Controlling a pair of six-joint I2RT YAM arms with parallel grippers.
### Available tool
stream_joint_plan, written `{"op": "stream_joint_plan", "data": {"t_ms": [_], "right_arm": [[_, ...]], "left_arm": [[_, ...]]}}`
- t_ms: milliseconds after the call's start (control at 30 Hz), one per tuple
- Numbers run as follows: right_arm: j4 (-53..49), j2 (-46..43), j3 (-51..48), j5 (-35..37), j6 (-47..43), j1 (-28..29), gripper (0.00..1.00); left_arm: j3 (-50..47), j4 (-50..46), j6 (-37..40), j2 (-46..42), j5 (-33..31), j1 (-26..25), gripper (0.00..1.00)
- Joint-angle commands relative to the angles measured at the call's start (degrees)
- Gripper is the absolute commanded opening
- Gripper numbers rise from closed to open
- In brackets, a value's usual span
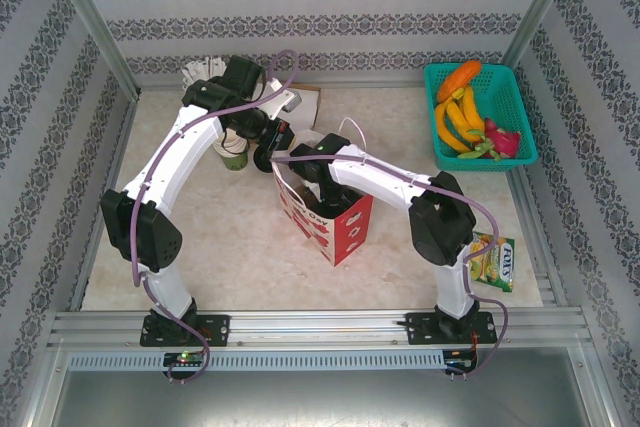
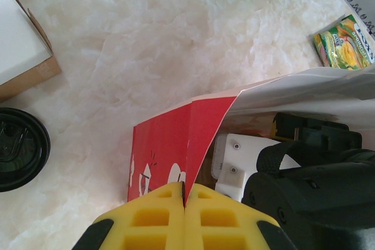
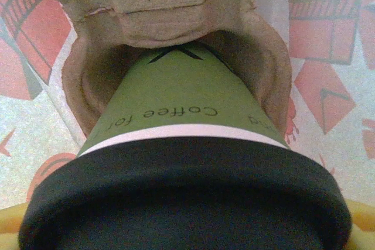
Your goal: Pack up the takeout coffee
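Coffee cup (image 3: pixel 176 115) was already down inside the paper bag (image 1: pixel 345 232), its narrow base entering a round well of the brown pulp tray (image 3: pixel 176 16) that lay in the bag.

Reading from the left, another black lid (image 2: pixel 17 147) sat on the table, apart from the bag. Next came the left gripper (image 2: pixel 184 203), its yellow fingers pressed fully together on the bag's red rim and holding the mouth open. Right of that, the right gripper (image 3: pixel 187 226) reached down through the mouth with its jaws standing wide around the cup's black lid, a sliver of yellow finger at each side (the contact itself was hidden under the lid's edge, so the grip was a judgement, not something seen). Further right, well clear of the bag, were the green basket (image 1: pixel 525 112) of fruit and a snack packet (image 1: pixel 495 262).

The task looked most of the way done: the cup was in the bag and lined up with its well. What seemed left was to seat it fully, let go, lift the right arm out and free the rim. Whether the base had reached the bottom of the well could not be told.

The cup stood roughly upright, its long axis running top to bottom, lid up toward the wrist and base down into the tray; a slight lean could not be ruled out
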Motion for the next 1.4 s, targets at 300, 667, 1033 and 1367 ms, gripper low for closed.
{"op": "stream_joint_plan", "data": {"t_ms": [300, 667, 1033, 1367], "right_arm": [[7.7, 6.7, 2.0, 0.2, 3.1, -1.6, 0.47], [6.3, 9.5, 8.3, 0.9, 1.9, -2.6, 0.47], [6.3, 8.9, 7.0, 1.3, 1.4, -2.7, 0.5], [5.4, 2.8, 5.8, 1.2, 1.6, -2.6, 0.67]], "left_arm": [[1.4, -1.7, -0.4, 1.3, 2.1, 0.0, 0.0], [1.7, -1.8, -0.8, 1.4, 3.0, -0.1, 0.0], [1.8, -1.4, -0.8, 1.2, 2.2, -0.1, 0.0], [2.7, -1.6, -1.0, 1.3, -1.4, 0.1, 0.0]]}}
